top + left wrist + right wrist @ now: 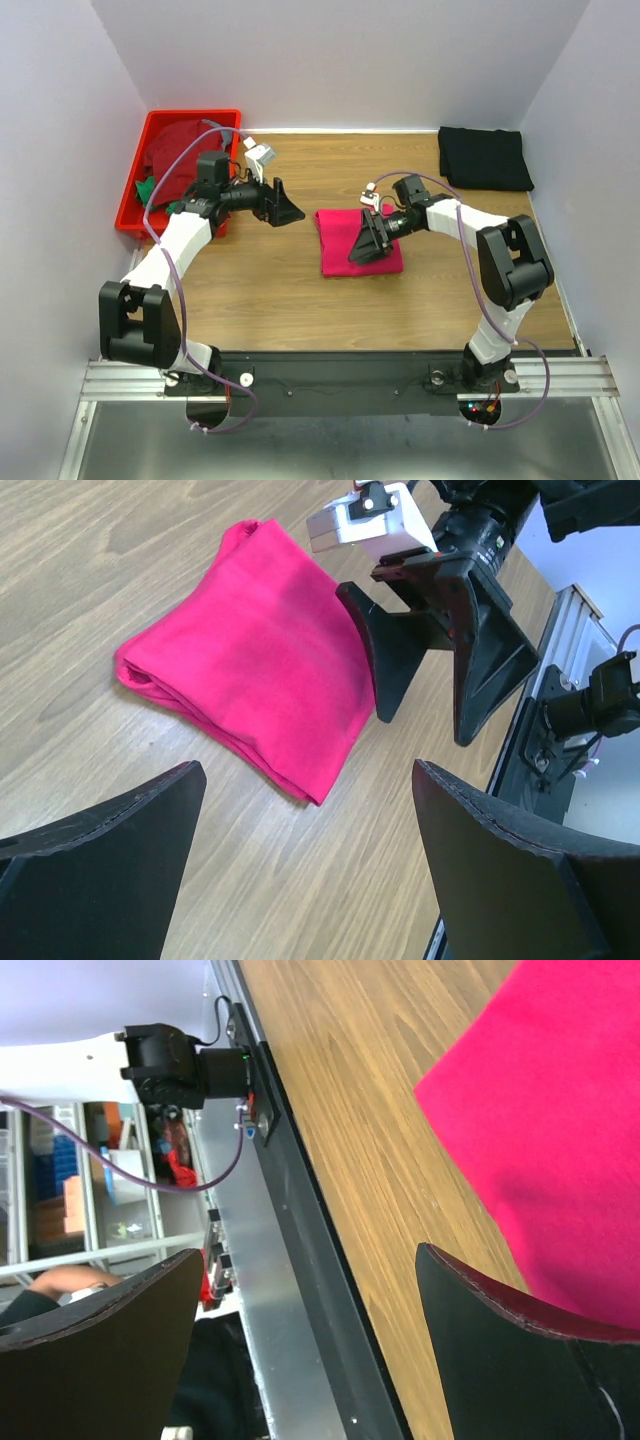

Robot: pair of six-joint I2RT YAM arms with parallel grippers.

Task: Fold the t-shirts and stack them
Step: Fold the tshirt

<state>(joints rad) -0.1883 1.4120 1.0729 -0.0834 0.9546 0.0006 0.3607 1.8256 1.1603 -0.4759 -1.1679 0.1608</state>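
A bright pink-red t-shirt [345,243] lies folded in the middle of the table; it also shows in the left wrist view [260,670] and the right wrist view [560,1130]. My right gripper [367,245] is open and hovers over the shirt's right part, holding nothing. My left gripper [285,207] is open and empty, to the left of the shirt. A black t-shirt [485,158] lies folded at the back right. Dark red [185,145] and green [147,188] shirts lie crumpled in the red bin [133,200].
The red bin stands at the back left, beside my left arm. Grey walls close the table at the back and sides. A metal rail [350,378] runs along the near edge.
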